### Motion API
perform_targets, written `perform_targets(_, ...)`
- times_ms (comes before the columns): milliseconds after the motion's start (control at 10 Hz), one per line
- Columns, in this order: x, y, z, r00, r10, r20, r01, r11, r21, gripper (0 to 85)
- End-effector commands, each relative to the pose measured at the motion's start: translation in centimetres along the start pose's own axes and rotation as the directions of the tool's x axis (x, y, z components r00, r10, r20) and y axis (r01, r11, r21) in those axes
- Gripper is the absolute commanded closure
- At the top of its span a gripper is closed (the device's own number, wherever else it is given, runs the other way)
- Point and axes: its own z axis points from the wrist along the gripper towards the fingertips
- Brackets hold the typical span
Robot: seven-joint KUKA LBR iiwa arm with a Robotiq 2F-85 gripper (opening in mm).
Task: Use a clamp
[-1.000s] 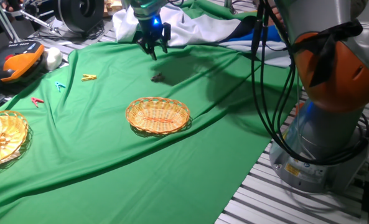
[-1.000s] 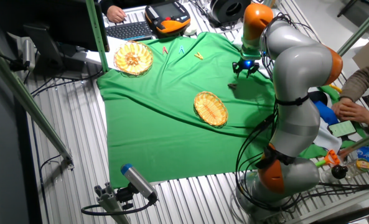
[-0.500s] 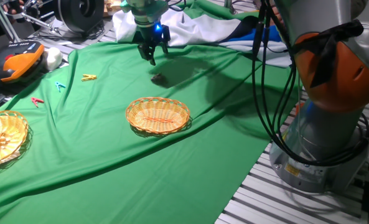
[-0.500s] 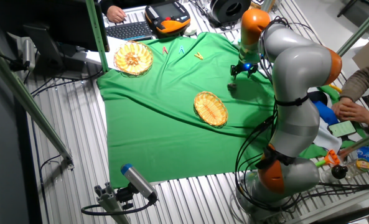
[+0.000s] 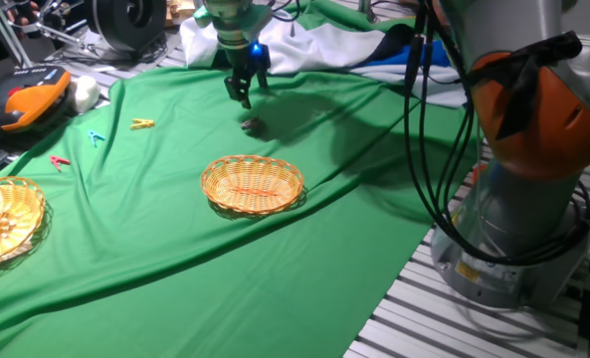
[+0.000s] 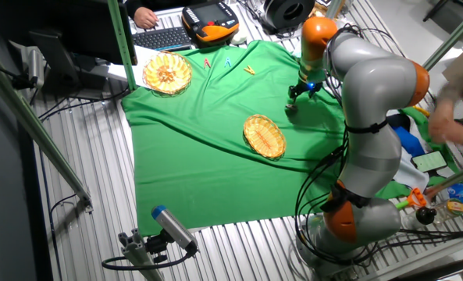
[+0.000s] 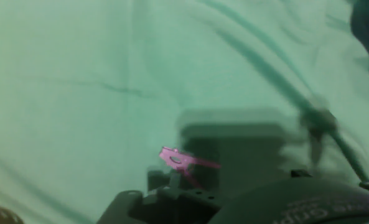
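The clamp [image 5: 251,124] is a tiny dark clip lying on the green cloth [image 5: 175,268], beyond the small wicker basket [image 5: 253,184]. My gripper [image 5: 243,94] hangs just above and slightly behind the clamp, fingers pointing down, apart and empty. In the other fixed view the gripper [image 6: 293,95] is right above the clamp [image 6: 290,109]. In the hand view the clamp [image 7: 185,160] looks pinkish and blurred, low in the middle, just above the dark gripper body.
A yellow clothespin [image 5: 142,123], a blue one [image 5: 97,138] and a red one [image 5: 60,161] lie at the left. A second basket [image 5: 1,219] sits at the left edge. The arm's base [image 5: 523,219] stands right. White cloth [image 5: 304,45] lies behind.
My gripper has come down and a little towards the clamp, and the wrist has turned. The clamp and baskets have not moved.
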Motion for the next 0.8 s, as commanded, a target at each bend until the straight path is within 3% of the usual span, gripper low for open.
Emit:
perform_targets(0, 0.01, 0.0, 0.09, 0.928, -0.372, 0.029, 0.372, 0.928, 0.015, 0.0)
perform_targets(200, 0.11, 0.08, 0.08, 0.915, -0.402, 0.034, 0.401, 0.916, 0.03, 0.0)
perform_targets(300, 0.22, 0.17, -0.01, 0.923, -0.383, 0.029, 0.383, 0.923, -0.018, 0.0)
perform_targets(400, 0.19, 0.16, -0.07, 0.932, -0.363, 0.012, 0.363, 0.932, -0.014, 0.0)
perform_targets(500, 0.14, 0.14, -0.23, 0.941, -0.338, 0.002, 0.337, 0.941, -0.024, 17.0)
perform_targets(600, 0.04, -0.01, -0.21, 0.932, -0.361, 0.02, 0.362, 0.932, -0.009, 17.0)
perform_targets(700, 0.06, 0.05, -0.23, 0.923, -0.384, 0.032, 0.385, 0.923, -0.018, 17.0)
